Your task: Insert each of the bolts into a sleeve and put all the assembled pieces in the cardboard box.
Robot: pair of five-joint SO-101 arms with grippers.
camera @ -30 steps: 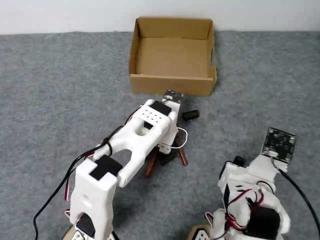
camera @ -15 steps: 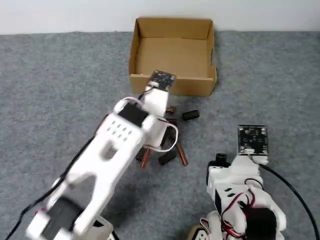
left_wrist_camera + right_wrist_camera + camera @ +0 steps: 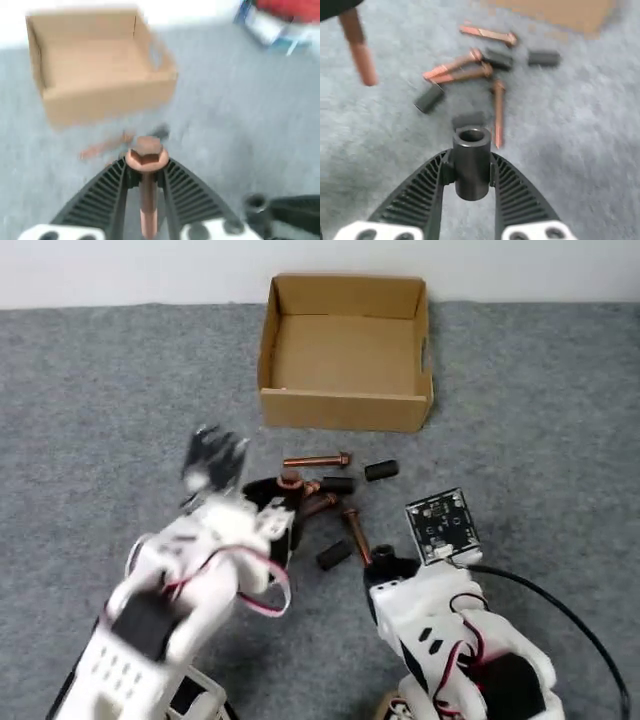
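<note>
a: what is in your left gripper?

b: my left gripper [image 3: 146,167] is pinching a bolt [image 3: 147,200]. the fingers press on it just under the head. the long part runs back toward my wrist. the bolt is up off the desk [image 3: 560,420].

a: and your other one?

b: my right gripper [image 3: 471,162] is pinching a sleeve [image 3: 471,177]. the sleeve stands up between the fingers, and its round hole looks up at my camera.

a: where are the two grippers?

b: from high up, the left gripper is near the middle of the desk, on the left side of the pile. the right gripper is just on the right side of the pile, closer to the near edge. they are apart, not touching.

a: what pile?

b: a few loose bolts [image 3: 316,460] and loose sleeves [image 3: 381,471] lie on the desk between my grippers and the box. one bolt lies flat near the front wall of the box. one sleeve lies just to the right of it. another sleeve [image 3: 334,555] lies closer to me.

a: and the box?

b: the cardboard box [image 3: 345,408] sits at the far edge of the desk, in the middle, with its open side up.
</note>
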